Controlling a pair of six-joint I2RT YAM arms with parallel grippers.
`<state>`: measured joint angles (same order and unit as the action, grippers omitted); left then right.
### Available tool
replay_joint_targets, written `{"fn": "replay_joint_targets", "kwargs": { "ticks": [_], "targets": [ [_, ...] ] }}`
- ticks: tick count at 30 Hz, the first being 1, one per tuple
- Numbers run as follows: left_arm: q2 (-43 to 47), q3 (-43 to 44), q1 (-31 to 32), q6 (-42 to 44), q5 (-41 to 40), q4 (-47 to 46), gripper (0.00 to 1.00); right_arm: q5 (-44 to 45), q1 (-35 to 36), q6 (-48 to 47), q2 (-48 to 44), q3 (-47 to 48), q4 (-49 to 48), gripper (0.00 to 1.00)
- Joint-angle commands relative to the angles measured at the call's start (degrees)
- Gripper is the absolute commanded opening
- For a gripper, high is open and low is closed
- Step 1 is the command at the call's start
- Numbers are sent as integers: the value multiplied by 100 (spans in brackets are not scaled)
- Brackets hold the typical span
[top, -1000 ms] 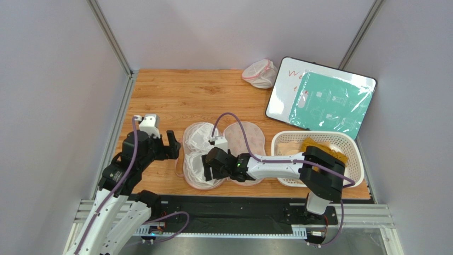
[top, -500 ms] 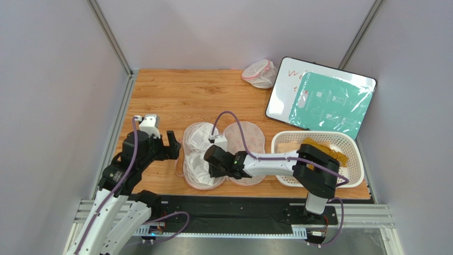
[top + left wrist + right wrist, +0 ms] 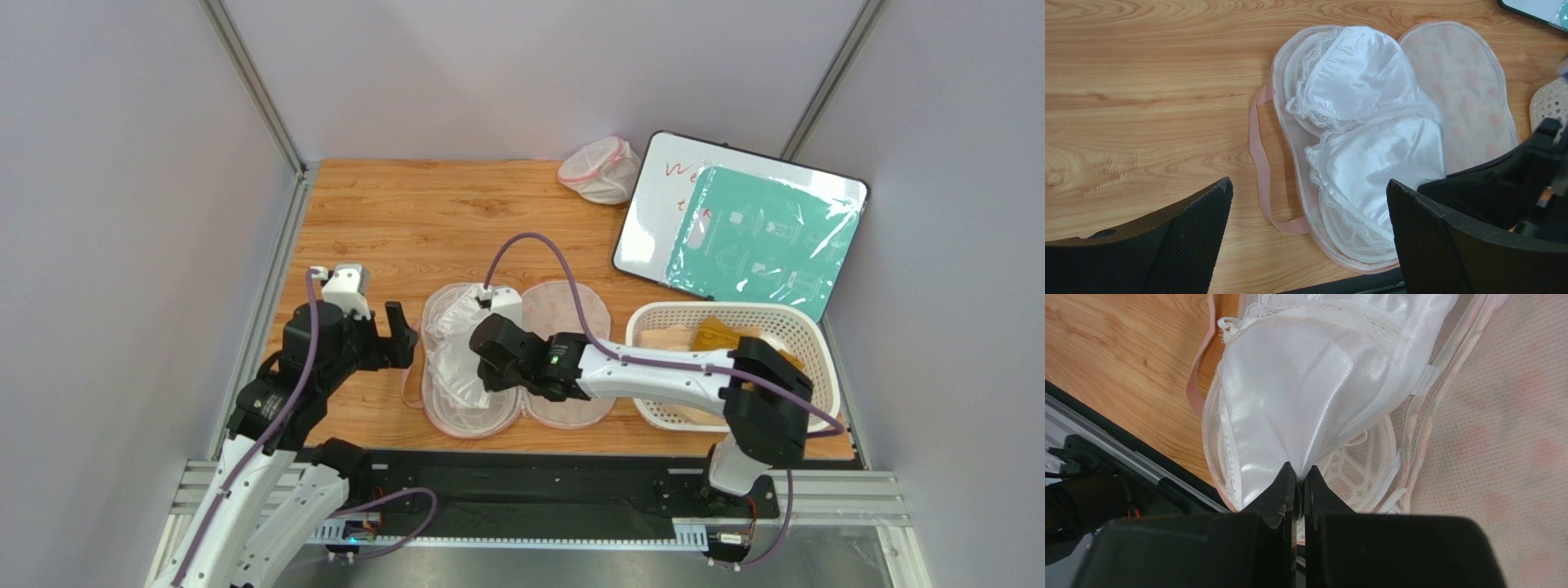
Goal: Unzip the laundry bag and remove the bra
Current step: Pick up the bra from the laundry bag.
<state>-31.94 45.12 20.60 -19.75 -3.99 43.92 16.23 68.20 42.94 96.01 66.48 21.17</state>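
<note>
Now the right gripper [image 3: 1296,478] pinches the bra [image 3: 1309,398] between its tips; left gripper [image 3: 1308,187] gapes beside the bag [image 3: 1462,86].

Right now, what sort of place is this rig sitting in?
Probably a robot test booth, not a home: grey partition walls on metal posts box in a wooden table, a black mounting plate runs along its near edge, and a whiteboard lies on it with the laundry bag and bra.

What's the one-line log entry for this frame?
laundry bag: unzipped, flap open | right gripper: shut on bra | left gripper: open, beside bag
</note>
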Motion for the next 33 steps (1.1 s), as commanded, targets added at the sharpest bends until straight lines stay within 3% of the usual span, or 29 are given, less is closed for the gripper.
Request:
{"fn": "replay_joint_targets", "kwargs": {
  "ticks": [1,22,33],
  "targets": [
    [-14,-30,-38,32,65,-41,100,495,-44,-470,-767,480,317,0],
    [-93,-30,-38,50,126,-42,100,1514,-1011,-1551,-3342,472,1450,0],
    [-119,-30,-38,50,126,-50,100,2041,-2320,-1737,-4651,594,3023,0]
  ]
}}
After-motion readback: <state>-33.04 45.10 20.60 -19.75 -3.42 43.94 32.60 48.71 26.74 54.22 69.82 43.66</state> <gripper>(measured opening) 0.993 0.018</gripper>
